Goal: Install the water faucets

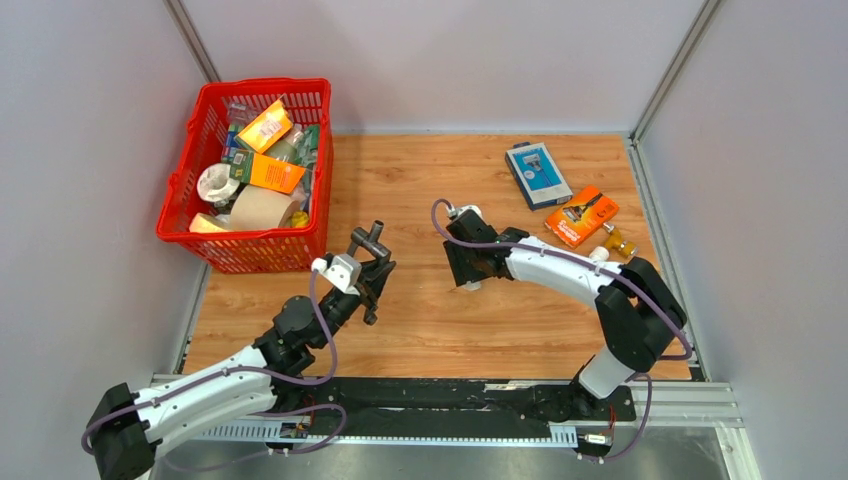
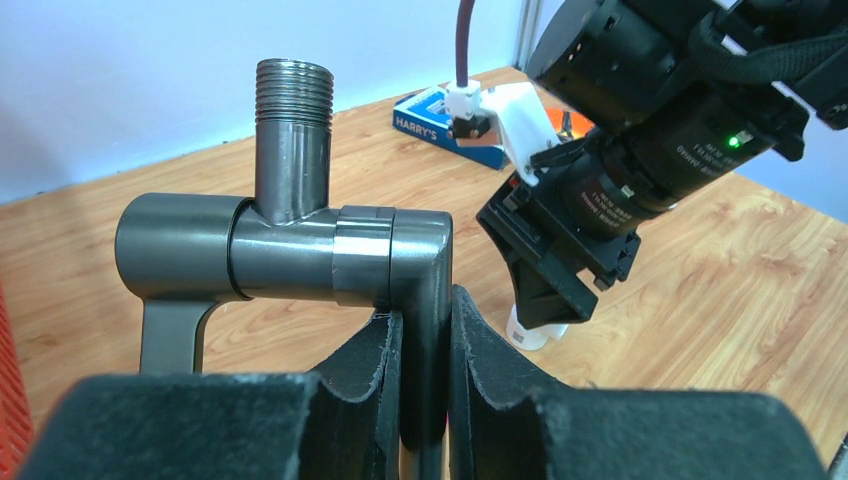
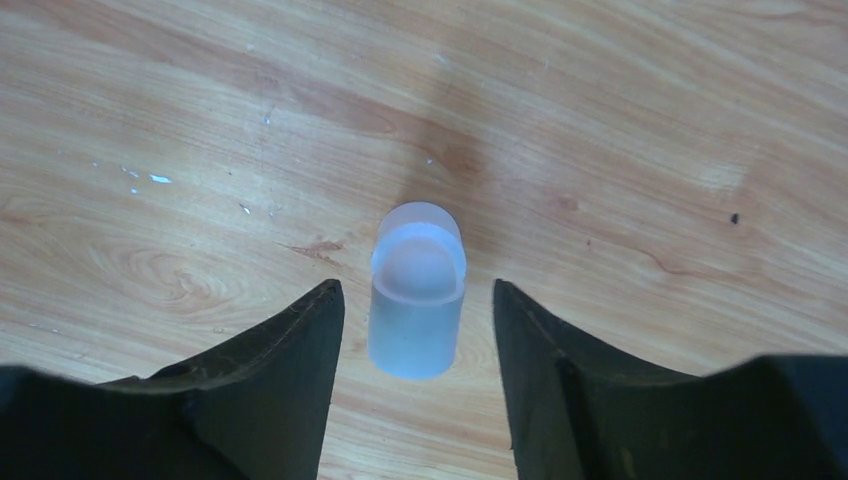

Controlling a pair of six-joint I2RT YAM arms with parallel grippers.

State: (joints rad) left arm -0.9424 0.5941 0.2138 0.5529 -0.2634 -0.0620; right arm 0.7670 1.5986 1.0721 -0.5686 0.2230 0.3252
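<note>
Two parts make up the work at this moment: the dark metal faucet (image 2: 290, 250) and the white fitting (image 3: 417, 310). The faucet is raised off the surface (image 1: 420, 330), just right of the near right corner of the red basket (image 1: 255, 258). The left hand (image 2: 425, 335) is closed firmly on the limb below the faucet's elbow, with both pads pressed against the metal. This grip leaves the threaded stub pointing up and fully exposed. The likely reason is to present a free, steady port for mating.

The white fitting rests on the surface farther to the right of the basket, past the faucet and well apart from the basket itself. The right hand (image 1: 470, 272) is lowered over it with the fingers pointing down. Its jaws stand apart, one on each side of the fitting, with a visible gap of bare wood on both sides. Nothing is gripped. The fitting lies centred between the pads, which suggests the hand is placed so that closing takes it squarely without pushing it sideways.

Judgement: picking up the fitting is the step in hand, and no joint has yet been made. The fitting is small, smooth and rounded, so an off-centre closure could squirt it out across the surface.
</note>
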